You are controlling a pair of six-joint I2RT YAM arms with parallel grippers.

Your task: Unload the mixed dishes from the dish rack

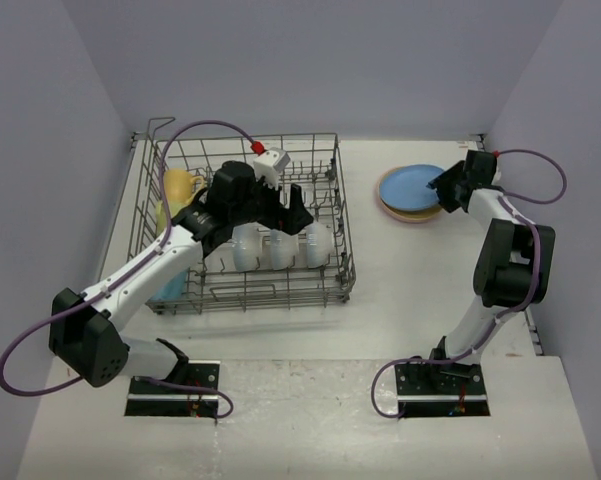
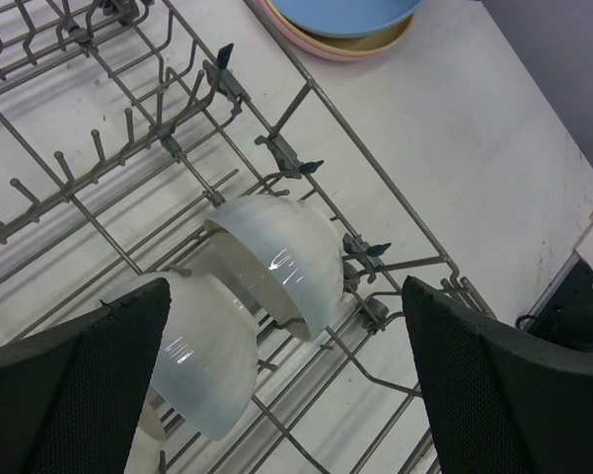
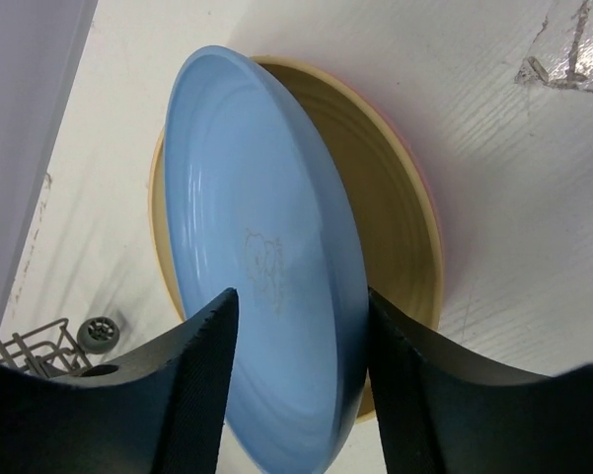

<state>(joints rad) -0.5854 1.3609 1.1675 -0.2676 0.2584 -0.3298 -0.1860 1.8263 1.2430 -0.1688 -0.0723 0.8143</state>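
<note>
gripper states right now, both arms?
Left gripper: open, above the white bowls.
Right gripper: jaws straddle the blue plate; grip cannot be told.

3 bowls sit in the dish rack; right of it, plates lie piled on the table.

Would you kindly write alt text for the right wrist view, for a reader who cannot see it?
A tilted blue plate sits between the two dark fingers of the right gripper, leaning over a yellow plate that lies flat on the white table. A corner of the grey dish rack shows at lower left.
</note>
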